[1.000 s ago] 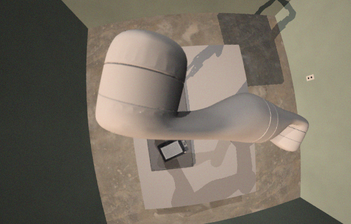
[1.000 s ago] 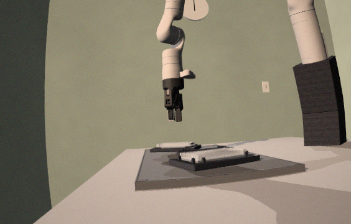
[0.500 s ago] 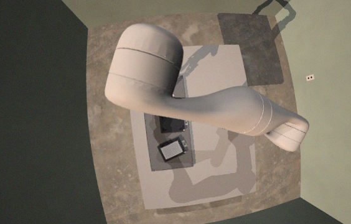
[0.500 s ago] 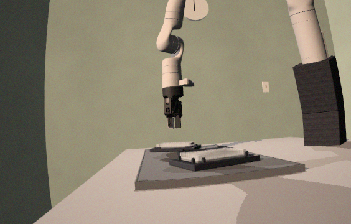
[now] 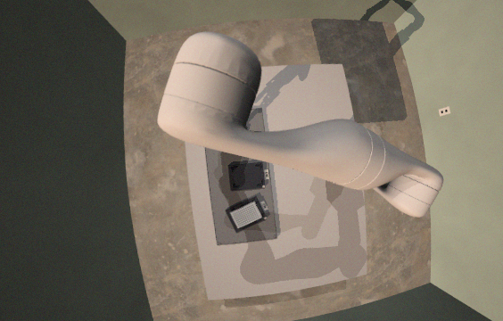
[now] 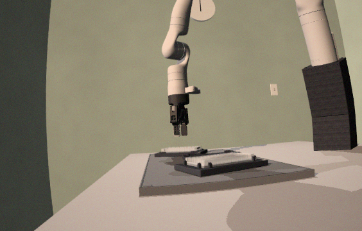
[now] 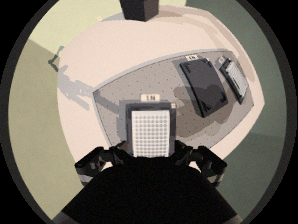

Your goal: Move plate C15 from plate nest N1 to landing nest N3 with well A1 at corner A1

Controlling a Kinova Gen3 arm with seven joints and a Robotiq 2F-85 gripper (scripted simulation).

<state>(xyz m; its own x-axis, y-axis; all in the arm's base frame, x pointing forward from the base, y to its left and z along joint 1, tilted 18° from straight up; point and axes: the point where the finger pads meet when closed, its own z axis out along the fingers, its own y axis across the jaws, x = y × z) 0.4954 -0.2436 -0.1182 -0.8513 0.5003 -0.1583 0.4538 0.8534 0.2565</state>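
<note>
Two well plates sit in their nests on the grey deck [image 6: 155, 179], with an empty dark nest [image 5: 246, 175] between them. The near well plate [image 6: 219, 158] lies flat between its locator pegs, turned slightly askew to the deck edge in the top view. The far well plate [image 6: 181, 149] lies flat at the deck's far end. I cannot read the labels, so I cannot tell which plate is C15.

The gripper [image 6: 180, 134] hangs above the far well plate, pointing straight down and not touching it. Its fingers are spread wide with nothing between them. My wrist view shows that plate centred just beyond the fingers. The arm's dark pedestal [image 6: 330, 106] stands far right on the table [image 6: 104, 205].
</note>
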